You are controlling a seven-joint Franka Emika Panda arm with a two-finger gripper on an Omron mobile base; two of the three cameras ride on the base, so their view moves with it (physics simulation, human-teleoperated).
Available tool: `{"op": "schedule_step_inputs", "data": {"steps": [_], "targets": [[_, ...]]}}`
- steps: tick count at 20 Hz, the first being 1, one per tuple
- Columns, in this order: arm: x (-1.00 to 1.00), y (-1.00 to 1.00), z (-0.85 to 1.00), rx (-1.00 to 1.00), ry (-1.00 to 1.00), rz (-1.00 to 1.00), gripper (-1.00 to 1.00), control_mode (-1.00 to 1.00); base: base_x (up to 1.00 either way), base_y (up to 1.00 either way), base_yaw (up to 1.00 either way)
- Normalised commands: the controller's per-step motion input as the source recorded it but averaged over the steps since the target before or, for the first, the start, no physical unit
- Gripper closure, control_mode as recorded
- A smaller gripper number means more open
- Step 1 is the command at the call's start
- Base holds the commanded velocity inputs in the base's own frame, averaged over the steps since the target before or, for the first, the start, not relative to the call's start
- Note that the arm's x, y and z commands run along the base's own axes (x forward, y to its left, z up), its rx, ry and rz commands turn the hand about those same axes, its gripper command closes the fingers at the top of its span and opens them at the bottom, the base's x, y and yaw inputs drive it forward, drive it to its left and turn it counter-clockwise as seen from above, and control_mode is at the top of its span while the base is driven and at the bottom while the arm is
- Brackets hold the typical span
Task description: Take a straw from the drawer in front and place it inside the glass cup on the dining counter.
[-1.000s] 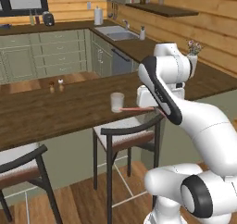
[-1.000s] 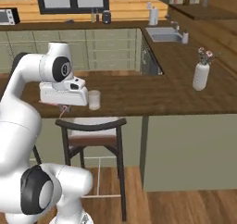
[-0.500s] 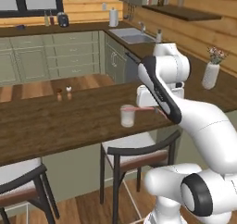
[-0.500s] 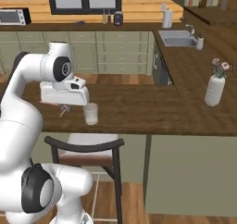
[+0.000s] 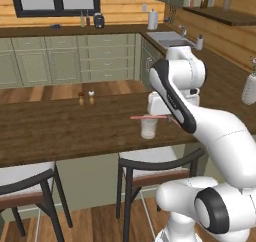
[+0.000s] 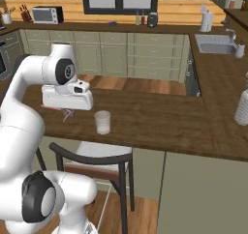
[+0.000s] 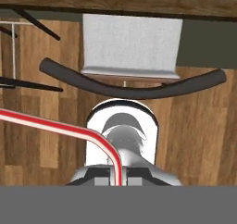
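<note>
Holding straw [image 5: 148, 117] level, pincer [image 6: 67, 113] clamped; base rolled, glass cup [image 5: 148, 128] now ahead of straw.

No readable text in any view

We find no words, labels, brand marks, numbers or signs that we can read on anything in these pictures.
</note>
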Motion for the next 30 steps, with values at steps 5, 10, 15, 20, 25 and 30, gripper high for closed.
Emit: {"op": "schedule_step_inputs", "data": {"steps": [5,10,15,20,25,30], "targets": [[0.59,-0.14,0.04,-0.09,0.02,0.02,1.00,-1.00,0.00,0.00,0.00],[0.46,-0.38,0.04,-0.41,0.00,-0.08,1.00,-1.00,0.00,0.00,0.00],[0.42,-0.28,0.05,-0.48,0.00,-0.10,1.00,-1.00,0.00,0.00,0.00],[0.52,-0.12,-0.01,-0.45,0.00,-0.09,1.00,-1.00,0.00,0.00,0.00],[0.67,0.02,-0.14,-0.38,0.00,-0.01,1.00,-1.00,0.00,0.00,0.00],[0.57,0.02,-0.14,-0.33,0.01,0.00,1.00,-1.00,0.00,0.00,0.00]]}}
